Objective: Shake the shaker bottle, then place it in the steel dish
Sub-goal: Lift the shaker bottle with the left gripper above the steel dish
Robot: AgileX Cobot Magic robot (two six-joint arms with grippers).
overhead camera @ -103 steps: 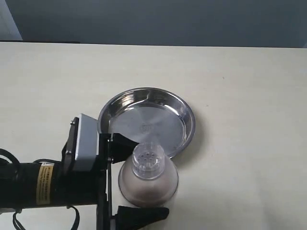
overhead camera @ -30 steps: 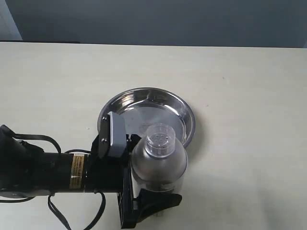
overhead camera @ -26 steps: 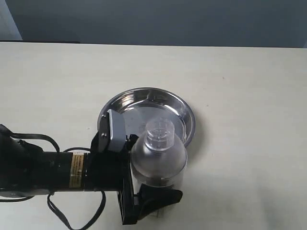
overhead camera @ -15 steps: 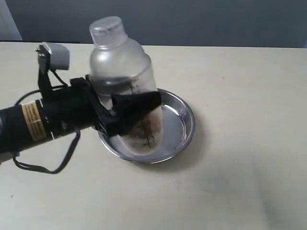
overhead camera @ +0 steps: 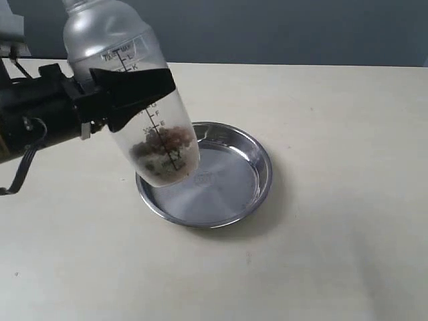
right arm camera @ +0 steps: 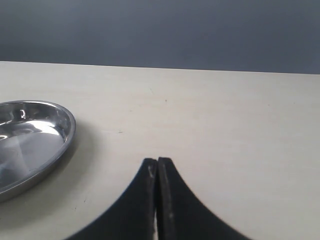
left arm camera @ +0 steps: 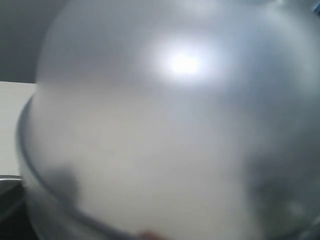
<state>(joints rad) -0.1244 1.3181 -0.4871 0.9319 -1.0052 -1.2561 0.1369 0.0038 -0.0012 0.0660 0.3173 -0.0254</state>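
Clear plastic bottle [overhead camera: 150, 134] hangs tilted in the clamped left end effector [overhead camera: 127, 93]. Brown bits [overhead camera: 164, 144] are pooled at its base, which sits below that end effector, over the rim of the steel dish [overhead camera: 257, 167]. The right end effector [right arm camera: 157, 195] is pressed closed on nothing, low over the tabletop [overhead camera: 334, 134].

Pale cream table [overhead camera: 334, 254], matte and flat, under the left gripper [overhead camera: 157, 90] and spreading wide to its right. Tiny dark speck [overhead camera: 311, 109] on that surface, well off to the same gripper's right. Dark blue-grey wall [overhead camera: 267, 30] beyond it, along the table's far edge. Faint mark [right arm camera: 166, 100] well ahead of the right gripper [right arm camera: 157, 165].
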